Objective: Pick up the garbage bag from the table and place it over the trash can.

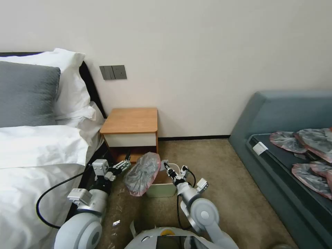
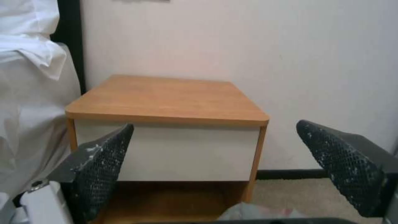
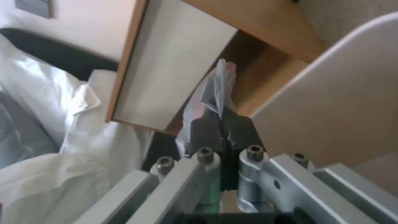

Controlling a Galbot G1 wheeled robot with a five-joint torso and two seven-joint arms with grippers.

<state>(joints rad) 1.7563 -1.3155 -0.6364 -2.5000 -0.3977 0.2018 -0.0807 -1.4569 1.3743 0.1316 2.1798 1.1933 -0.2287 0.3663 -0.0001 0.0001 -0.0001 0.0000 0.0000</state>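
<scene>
Head view: garbage bag (image 1: 142, 174) hanging in the air, off the table (image 1: 130, 121), in front of the lower shelf and over the left side of the trash can (image 1: 162, 190). Pinched at its upper right edge by the right gripper (image 1: 166, 167), fingers clamped tight on a fold of plastic. Bulk of the bag drooping down and left from that grip, grey crinkled body with pinkish rim showing at the bottom, partly covering the can's near left corner, not seated on the rim. Left gripper (image 1: 126, 164) just beside the bag's left edge, level with the shelf, fingers spread wide, holding nothing; contact with the bag not discernible. Right wrist view: both fingers (image 3: 207, 126) pressed together with a thin peak of bag (image 3: 219, 84) sticking out past the tips, can wall (image 3: 331, 105) close alongside. Left wrist view: two black textured pads (image 2: 104, 161) far apart, table (image 2: 166, 99) top bare straight ahead, sliver of bag (image 2: 257, 213) low between the pads. Several flattened bags (image 1: 304, 152) lying on the grey sofa (image 1: 276, 114) at right, overlapping.
</scene>
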